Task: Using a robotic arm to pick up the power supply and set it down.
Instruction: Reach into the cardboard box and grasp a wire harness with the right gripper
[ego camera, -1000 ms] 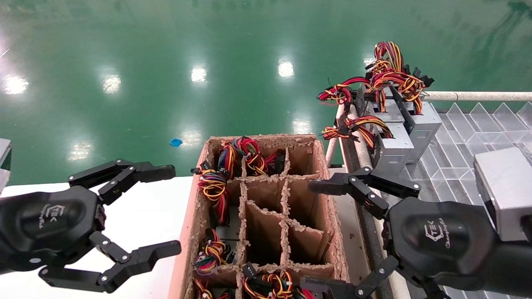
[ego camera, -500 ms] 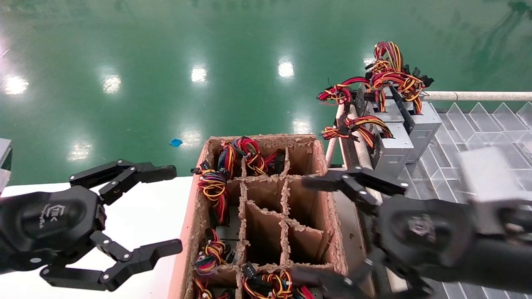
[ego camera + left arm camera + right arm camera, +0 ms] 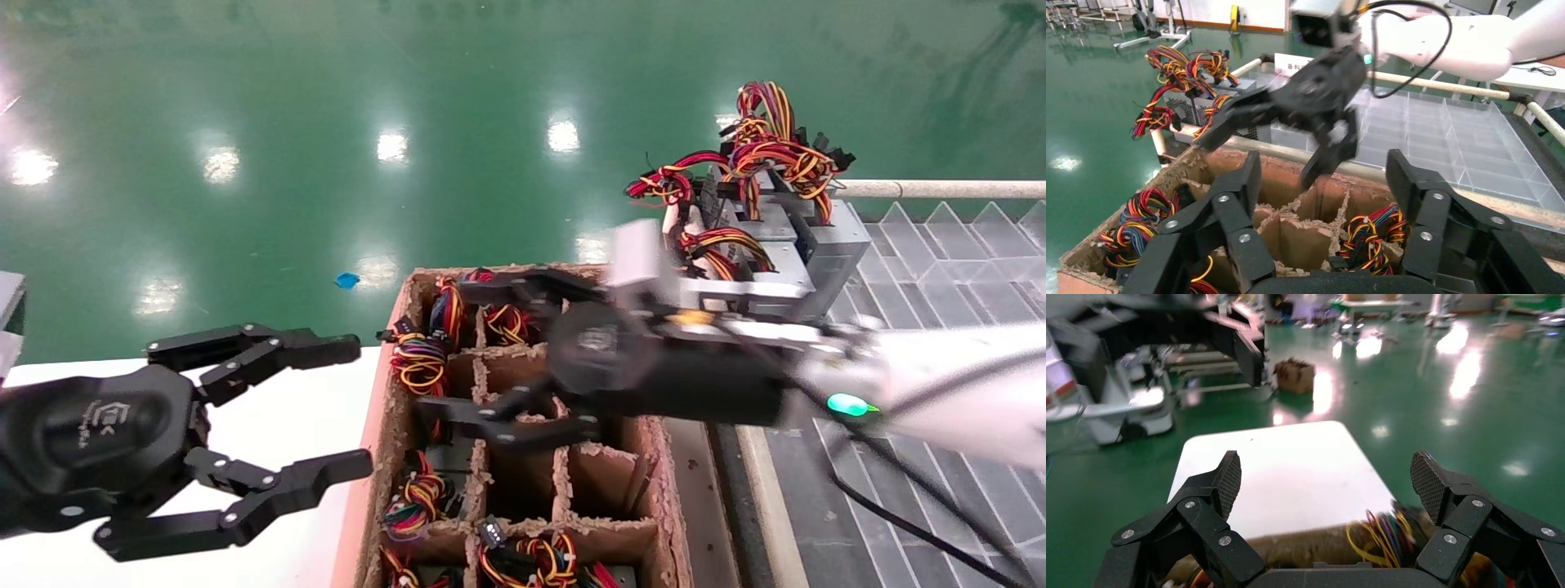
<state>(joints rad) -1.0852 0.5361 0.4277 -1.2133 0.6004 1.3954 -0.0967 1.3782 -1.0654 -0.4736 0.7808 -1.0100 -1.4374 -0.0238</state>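
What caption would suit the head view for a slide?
Open right gripper reaches over the cardboard divider box of wired power supplies; open left gripper waits beside it.

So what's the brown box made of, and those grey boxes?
The brown box looks like plain cardboard: matte, with ragged, crumbly edges on its dividers. The grey boxes look like sheet metal: flat, dull silvery sides with sharp corners. The right gripper hangs open over the box.

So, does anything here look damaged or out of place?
The cardboard divider box has ragged, crumbling rims and partitions. One wire bundle spills over its left wall. The right gripper hovers open above it.
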